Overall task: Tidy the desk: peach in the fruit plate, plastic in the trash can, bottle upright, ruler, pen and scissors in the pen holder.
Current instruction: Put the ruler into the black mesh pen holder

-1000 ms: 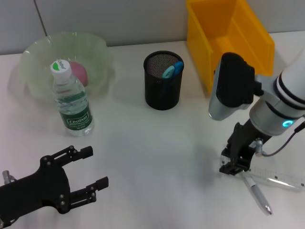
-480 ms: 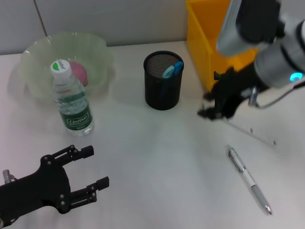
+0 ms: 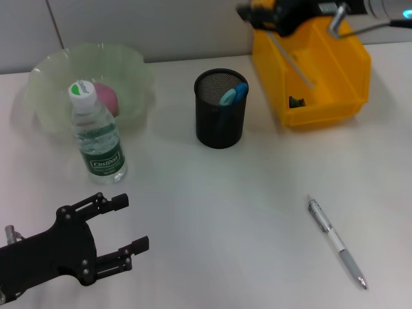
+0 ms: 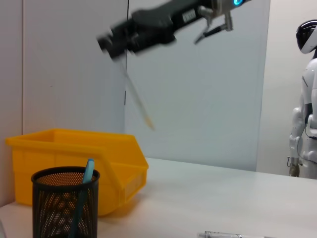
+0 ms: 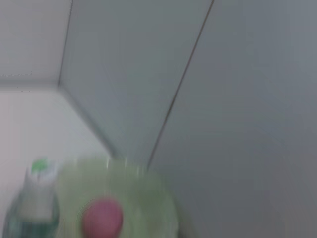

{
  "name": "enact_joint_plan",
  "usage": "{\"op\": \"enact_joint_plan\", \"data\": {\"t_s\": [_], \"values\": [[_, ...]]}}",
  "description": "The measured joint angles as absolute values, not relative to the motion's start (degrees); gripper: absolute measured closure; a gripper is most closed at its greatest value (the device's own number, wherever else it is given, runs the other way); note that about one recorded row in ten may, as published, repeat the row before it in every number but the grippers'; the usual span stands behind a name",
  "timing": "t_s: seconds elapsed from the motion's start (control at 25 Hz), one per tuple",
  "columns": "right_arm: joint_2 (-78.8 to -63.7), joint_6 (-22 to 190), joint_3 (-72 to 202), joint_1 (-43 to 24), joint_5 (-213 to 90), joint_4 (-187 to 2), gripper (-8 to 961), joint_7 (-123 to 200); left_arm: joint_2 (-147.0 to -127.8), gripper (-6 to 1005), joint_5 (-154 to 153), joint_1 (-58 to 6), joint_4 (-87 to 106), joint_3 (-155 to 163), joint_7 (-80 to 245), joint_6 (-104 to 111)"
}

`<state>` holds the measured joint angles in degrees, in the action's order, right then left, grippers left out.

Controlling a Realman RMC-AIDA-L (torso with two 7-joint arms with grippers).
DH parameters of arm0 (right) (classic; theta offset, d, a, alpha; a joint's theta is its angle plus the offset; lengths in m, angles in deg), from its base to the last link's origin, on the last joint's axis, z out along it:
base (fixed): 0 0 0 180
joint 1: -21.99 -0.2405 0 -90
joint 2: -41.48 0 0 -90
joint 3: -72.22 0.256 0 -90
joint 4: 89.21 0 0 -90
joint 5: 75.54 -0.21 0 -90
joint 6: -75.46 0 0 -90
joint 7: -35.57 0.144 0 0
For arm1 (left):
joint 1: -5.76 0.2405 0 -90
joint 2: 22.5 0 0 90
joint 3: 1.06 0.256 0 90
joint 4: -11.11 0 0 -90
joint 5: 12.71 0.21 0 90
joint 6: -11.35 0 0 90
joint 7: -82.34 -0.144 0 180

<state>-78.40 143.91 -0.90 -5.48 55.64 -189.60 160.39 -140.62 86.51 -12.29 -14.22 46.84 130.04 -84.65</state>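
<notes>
Right tool (image 3: 257, 14) is raised over the yellow bin (image 3: 335, 84) at the far right of the worktop (image 3: 212, 206), clamped on the clear ruler (image 3: 291, 58), which hangs slanting down from it over the bin's opening; the left wrist view shows the ruler (image 4: 136, 96) in the air above the bin. Pen (image 3: 336, 241) lies flat on the worktop, near right. Black holder (image 3: 220, 109) stands mid-worktop with a blue-handled item inside. Bottle (image 3: 96, 135) stands upright just in front of the green plate (image 3: 45, 74), peach (image 3: 106, 98) in the plate. Left tool (image 3: 122, 225) rests low at near left, fingers spread wide, holding nothing.
</notes>
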Motion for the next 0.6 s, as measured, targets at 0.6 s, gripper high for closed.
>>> {"op": "enact_joint_plan", "data": {"t_s": [0.6], "values": [[-78.07,117.1,-11.4,0.9,1.7,-167.0,514,109.7,-140.62,214,86.5,-12.1,-14.3,46.8,129.9,-85.2]]}}
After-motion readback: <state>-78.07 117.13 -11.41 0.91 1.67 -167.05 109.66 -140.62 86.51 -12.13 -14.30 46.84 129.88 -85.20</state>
